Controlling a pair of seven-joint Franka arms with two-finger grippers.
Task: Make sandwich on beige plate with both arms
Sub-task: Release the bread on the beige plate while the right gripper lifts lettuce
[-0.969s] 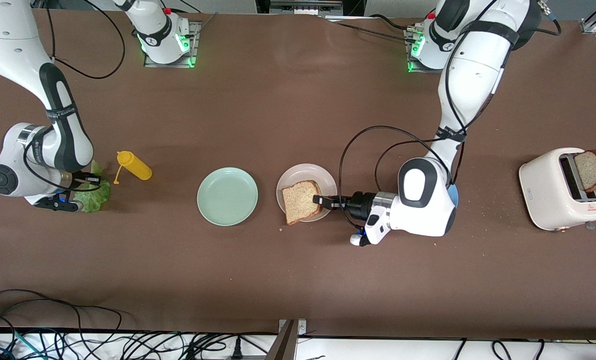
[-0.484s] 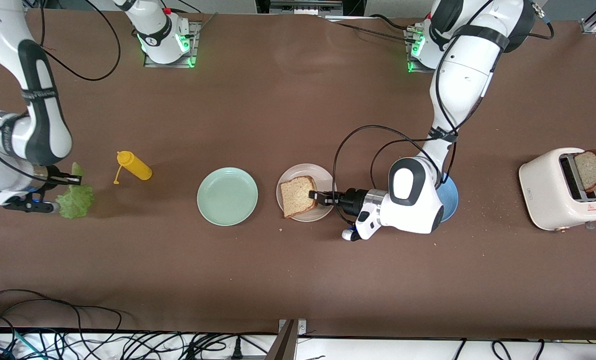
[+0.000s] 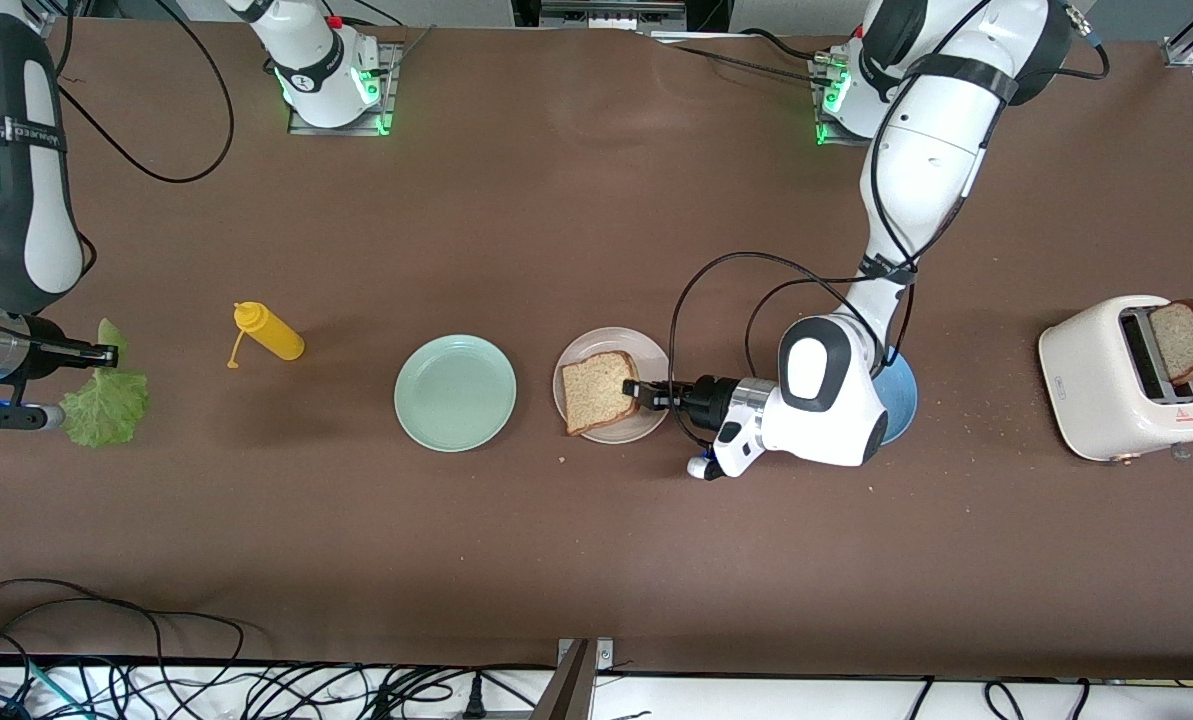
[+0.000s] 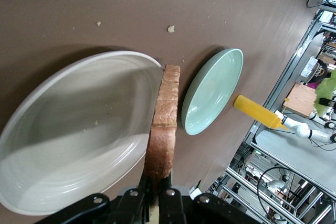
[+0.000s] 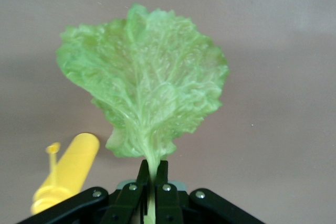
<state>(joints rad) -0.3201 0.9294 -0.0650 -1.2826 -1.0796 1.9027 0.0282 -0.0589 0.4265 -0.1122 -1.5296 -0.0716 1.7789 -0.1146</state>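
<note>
My left gripper [image 3: 642,392] is shut on the edge of a brown bread slice [image 3: 597,391] and holds it over the beige plate [image 3: 651,350]. In the left wrist view the slice [image 4: 164,124] stands edge-on between the jaws of the left gripper [image 4: 156,187], beside the beige plate [image 4: 68,129]. My right gripper [image 3: 104,353] is shut on the stem of a green lettuce leaf [image 3: 106,407] and holds it up in the air at the right arm's end of the table. In the right wrist view the right gripper [image 5: 153,174] holds the leaf [image 5: 147,90].
A mint green plate [image 3: 455,392] lies beside the beige plate. A yellow squeeze bottle [image 3: 269,332] lies toward the right arm's end. A blue plate [image 3: 900,395] shows under the left arm. A white toaster [image 3: 1121,380] with a second bread slice [image 3: 1184,340] stands at the left arm's end.
My right gripper has lifted the lettuce off the table and carried it toward the table's end. My left gripper has shifted the bread slice a little further over the beige plate.
</note>
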